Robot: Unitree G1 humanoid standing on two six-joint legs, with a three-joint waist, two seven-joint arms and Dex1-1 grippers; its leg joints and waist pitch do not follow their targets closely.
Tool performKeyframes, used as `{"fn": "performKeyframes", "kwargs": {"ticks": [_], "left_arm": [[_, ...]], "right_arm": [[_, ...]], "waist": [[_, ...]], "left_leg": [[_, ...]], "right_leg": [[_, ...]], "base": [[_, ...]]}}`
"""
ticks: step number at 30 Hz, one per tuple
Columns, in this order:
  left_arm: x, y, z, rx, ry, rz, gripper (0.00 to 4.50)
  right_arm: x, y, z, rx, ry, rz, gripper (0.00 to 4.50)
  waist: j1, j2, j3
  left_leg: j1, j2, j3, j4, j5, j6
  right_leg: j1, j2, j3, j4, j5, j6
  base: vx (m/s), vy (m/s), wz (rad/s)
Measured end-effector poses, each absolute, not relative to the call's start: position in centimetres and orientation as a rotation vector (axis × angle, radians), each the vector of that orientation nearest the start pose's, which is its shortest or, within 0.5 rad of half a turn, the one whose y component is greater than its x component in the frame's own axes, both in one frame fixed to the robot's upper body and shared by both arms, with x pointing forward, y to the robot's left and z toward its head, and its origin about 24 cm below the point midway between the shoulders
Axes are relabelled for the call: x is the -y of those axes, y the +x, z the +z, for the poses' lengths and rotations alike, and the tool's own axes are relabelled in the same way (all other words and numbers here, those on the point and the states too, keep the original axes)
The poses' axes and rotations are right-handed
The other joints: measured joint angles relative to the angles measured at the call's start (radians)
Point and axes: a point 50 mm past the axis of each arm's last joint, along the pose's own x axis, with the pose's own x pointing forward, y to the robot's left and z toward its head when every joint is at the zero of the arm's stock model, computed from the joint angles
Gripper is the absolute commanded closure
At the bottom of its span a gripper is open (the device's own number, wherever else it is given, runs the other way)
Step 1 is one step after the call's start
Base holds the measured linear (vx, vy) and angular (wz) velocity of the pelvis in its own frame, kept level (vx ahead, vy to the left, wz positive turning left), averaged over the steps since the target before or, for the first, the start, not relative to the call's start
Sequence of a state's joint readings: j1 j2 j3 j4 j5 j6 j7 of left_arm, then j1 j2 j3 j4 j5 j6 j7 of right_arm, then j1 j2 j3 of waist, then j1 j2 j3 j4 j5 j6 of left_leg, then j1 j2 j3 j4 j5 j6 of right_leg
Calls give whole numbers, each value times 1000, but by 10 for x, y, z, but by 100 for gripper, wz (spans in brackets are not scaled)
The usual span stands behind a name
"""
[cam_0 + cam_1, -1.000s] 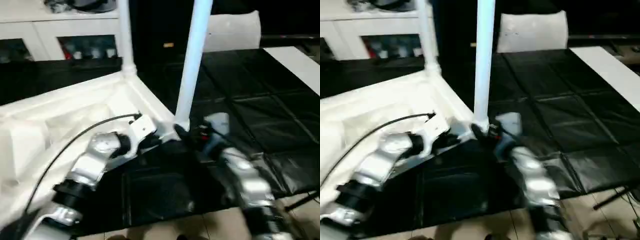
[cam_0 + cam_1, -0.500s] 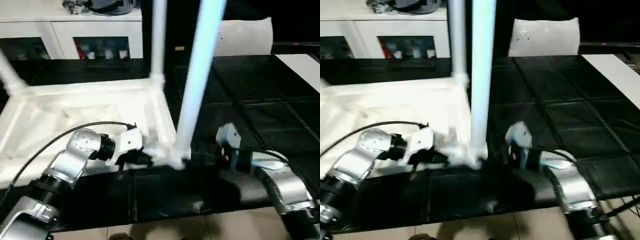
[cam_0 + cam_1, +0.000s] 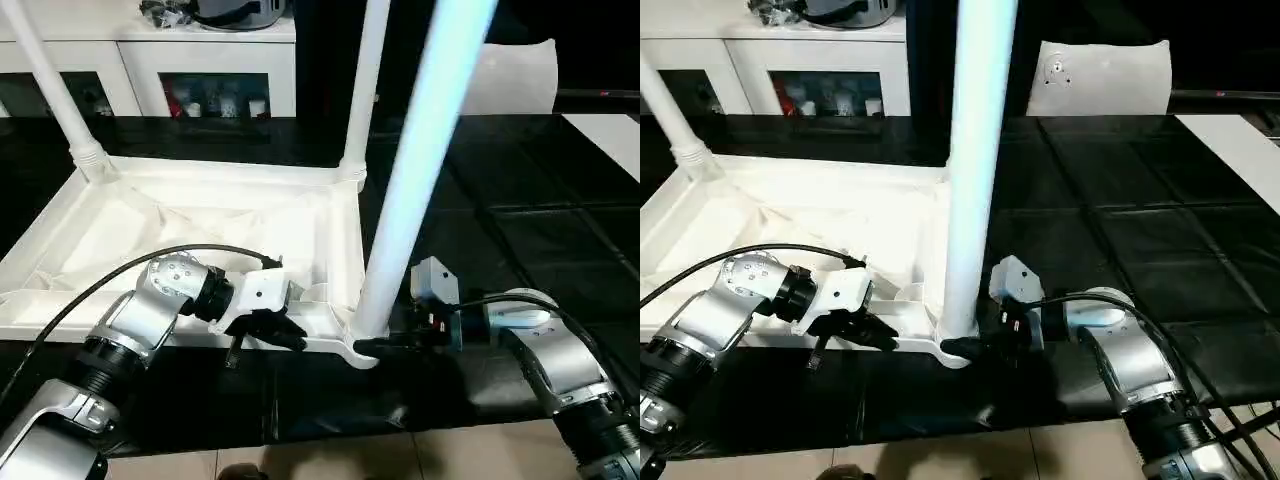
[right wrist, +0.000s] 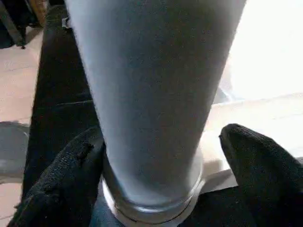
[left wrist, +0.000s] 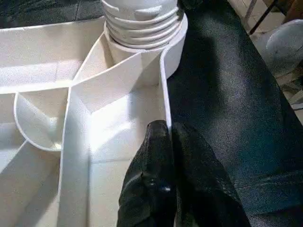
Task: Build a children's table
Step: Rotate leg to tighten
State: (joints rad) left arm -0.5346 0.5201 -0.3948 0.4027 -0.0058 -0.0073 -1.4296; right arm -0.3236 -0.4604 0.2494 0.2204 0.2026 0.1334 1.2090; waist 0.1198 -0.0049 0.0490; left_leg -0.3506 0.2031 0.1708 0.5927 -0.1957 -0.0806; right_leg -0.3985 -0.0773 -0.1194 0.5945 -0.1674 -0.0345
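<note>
Left eye view: upturned children's table (image 3: 200,215) lay on black tabletop (image 3: 520,230). Left end effector (image 5: 166,130) pinched shut on its near rim. Right end effector (image 4: 156,165) spread wide around near corner leg (image 3: 410,190), touching one side.

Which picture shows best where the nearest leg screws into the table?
The left wrist view: the leg's threaded end sits in the corner socket, seen close. The right wrist view shows the leg's base between the right end effector fingers; the eye views show it small.

Bright overhead light; glare on white table top (image 3: 200,215); near leg (image 3: 415,180) washed out.
</note>
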Motion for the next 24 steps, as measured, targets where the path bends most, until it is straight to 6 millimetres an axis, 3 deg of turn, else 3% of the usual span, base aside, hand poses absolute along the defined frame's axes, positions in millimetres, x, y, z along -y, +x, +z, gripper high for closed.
{"fn": "performKeyframes", "kwargs": {"ticks": [11, 18, 21, 24], "left_arm": [[-145, 289, 64, -445, 602, -1638, 450], [-144, 287, 64, -451, 572, -1636, 450], [-145, 285, 63, -460, 550, -1609, 450], [-146, 287, 58, -478, 507, -1486, 450]], "right_arm": [[140, 267, 48, -344, -200, 1416, 152], [137, 261, 46, -361, -127, 1391, 175], [133, 256, 43, -357, -90, 1347, 176], [125, 258, 36, -336, -13, 1181, 176]], "waist": [[3, -2, 0], [5, -2, 0], [4, -1, -1], [-10, 1, -1]], "left_leg": [[0, 0, 0, 0, 0, 0], [1, 0, 0, 0, 0, 0], [1, 1, 0, 0, 0, 0], [6, 0, 0, 0, 0, -1]], "right_leg": [[0, 0, 0, 0, -2, 4], [0, 0, 0, 1, -2, 4], [1, 0, 0, 1, -2, 4], [8, 0, 0, 1, -3, 4]], "base": [[0, 0, 0], [0, 0, 0], [0, 0, 0], [0, 0, 0]]}}
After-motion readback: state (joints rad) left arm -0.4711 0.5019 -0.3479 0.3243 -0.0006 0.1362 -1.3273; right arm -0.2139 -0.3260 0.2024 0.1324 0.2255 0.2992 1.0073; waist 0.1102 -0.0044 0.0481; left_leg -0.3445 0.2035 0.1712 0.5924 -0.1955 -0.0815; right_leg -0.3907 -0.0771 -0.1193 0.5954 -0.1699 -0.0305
